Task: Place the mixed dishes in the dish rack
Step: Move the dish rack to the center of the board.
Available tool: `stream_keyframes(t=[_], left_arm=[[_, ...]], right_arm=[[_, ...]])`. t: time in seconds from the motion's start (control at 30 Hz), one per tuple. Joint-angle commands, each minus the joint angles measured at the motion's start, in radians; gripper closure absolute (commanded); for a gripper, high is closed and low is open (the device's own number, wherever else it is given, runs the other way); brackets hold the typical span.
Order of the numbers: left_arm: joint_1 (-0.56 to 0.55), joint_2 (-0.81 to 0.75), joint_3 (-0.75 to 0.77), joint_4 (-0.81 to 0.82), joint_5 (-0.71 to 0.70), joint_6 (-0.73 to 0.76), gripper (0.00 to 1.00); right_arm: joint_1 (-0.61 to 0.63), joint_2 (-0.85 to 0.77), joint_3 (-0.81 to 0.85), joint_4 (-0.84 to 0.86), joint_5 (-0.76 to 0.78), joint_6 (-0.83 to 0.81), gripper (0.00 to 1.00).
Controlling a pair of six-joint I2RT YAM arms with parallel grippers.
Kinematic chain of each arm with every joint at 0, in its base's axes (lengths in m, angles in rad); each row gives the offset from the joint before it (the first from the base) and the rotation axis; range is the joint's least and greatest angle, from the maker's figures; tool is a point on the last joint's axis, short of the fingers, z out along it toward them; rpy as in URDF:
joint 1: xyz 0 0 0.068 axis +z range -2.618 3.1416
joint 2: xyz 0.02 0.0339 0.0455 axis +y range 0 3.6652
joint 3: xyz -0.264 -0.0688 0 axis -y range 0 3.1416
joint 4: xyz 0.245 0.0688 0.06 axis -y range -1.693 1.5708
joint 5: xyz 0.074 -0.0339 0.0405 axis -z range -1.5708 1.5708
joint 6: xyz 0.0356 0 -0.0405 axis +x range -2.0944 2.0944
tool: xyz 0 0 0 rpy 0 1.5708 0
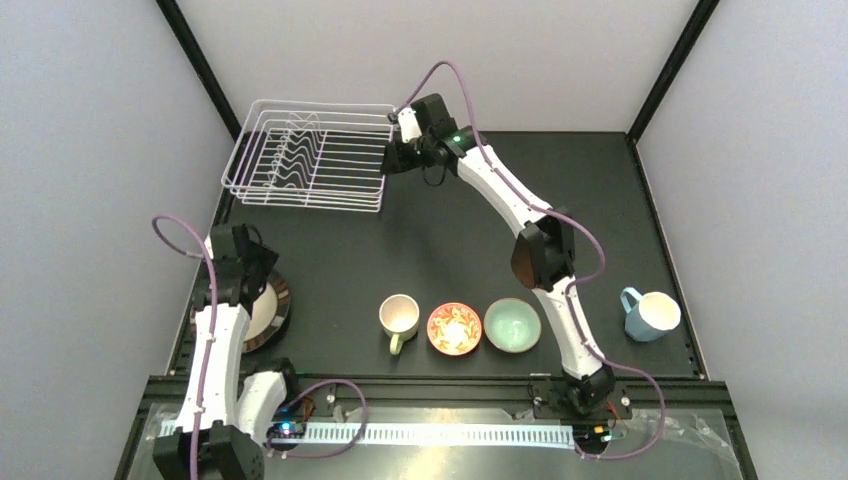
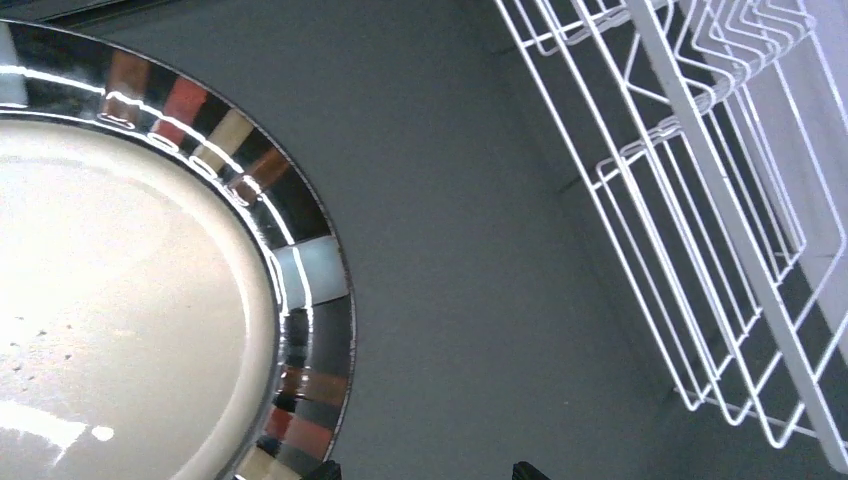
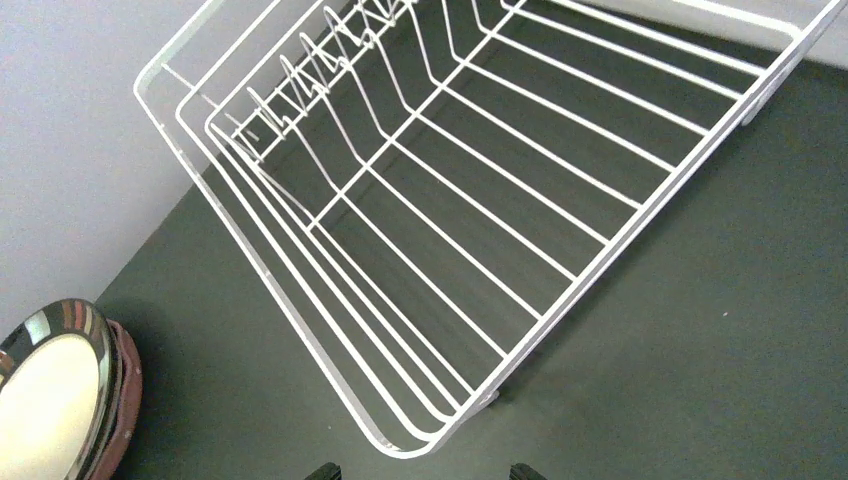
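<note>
Found white wire rectangular dish rack [image 1: 300, 150] at far left of dark desk [image 1: 450, 240], holding no dishes. Located cream glazed plate with dark striped rim [image 2: 120, 300] at near left, stacked on a pink-edged plate [image 3: 125, 390]. Along near edge, noted cream mug [image 1: 399, 315], red-orange bowl [image 1: 454, 329] and mint bowl [image 1: 512, 326], all upright and seemingly empty, with blue mug [image 1: 652, 315] well apart at right, also upright. Judged all glazed ceramic: rigid, weighty, slick, liable to chip. Advise pinching plates at rim, bowls across wall, mugs across lip or handle. Observed left gripper [image 2: 425, 474] spread wide at striped plate's rim, holding nothing; right gripper [image 3: 425, 472] likewise spread and empty, just beside rack's right side.
</note>
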Motion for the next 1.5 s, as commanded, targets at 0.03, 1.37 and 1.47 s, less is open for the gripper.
stream_keyframes(t=[0.03, 1.37, 1.47], left_arm=[[0.008, -0.033, -0.007, 0.054, 0.067, -0.019, 0.01], [-0.012, -0.111, -0.066, 0.145, 0.253, -0.034, 0.01], [-0.011, -0.109, -0.073, 0.154, 0.257, -0.037, 0.01]], right_arm=[[0.018, 0.055, 0.028, -0.025, 0.018, 0.044, 0.04], [0.047, 0.281, 0.164, 0.015, 0.317, 0.071, 0.9], [0.033, 0.263, 0.143, -0.011, 0.341, 0.077, 1.0]])
